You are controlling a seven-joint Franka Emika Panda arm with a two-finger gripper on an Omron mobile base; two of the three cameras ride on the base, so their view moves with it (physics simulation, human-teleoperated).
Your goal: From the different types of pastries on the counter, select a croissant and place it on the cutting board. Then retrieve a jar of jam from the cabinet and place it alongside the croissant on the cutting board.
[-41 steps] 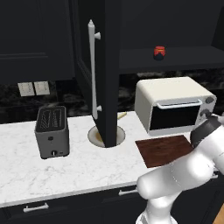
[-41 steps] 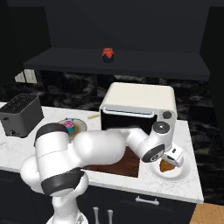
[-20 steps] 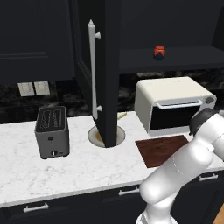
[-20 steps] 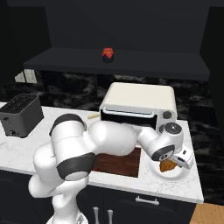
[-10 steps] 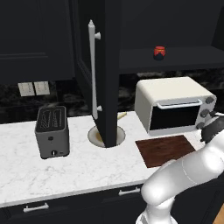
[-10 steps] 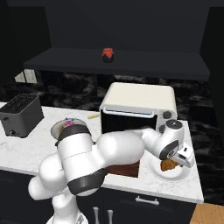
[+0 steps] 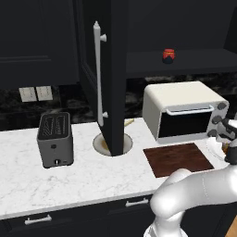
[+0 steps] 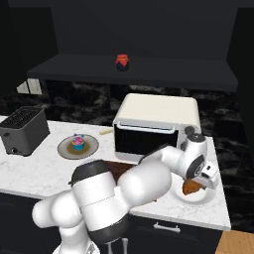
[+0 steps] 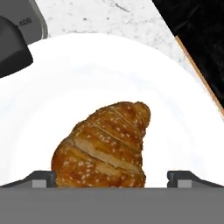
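Note:
The golden-brown croissant (image 9: 105, 146) lies on a round white plate (image 9: 65, 87) at the right end of the white marble counter (image 7: 83, 180). My gripper (image 9: 114, 179) hangs open just above it, one fingertip on each side, touching nothing. In the right base view the gripper (image 8: 198, 181) hovers over the croissant (image 8: 190, 187). The dark wooden cutting board (image 7: 178, 158) lies in front of the toaster oven, left of that plate. The red-topped jar of jam (image 7: 168, 55) stands on a shelf of the open black cabinet (image 7: 115, 69). Another of the pastries, a cupcake (image 8: 78, 142), sits on a second plate.
A cream toaster oven (image 7: 183, 111) stands behind the board. A dark toaster (image 7: 55, 139) sits at the left. The open cabinet door with its white bar handle (image 7: 97, 69) hangs over the counter's middle. The counter ends just right of the croissant's plate (image 8: 201, 198).
The arm has swung its elbow round and the hand has settled a little lower over the croissant. The jaws have stayed open.

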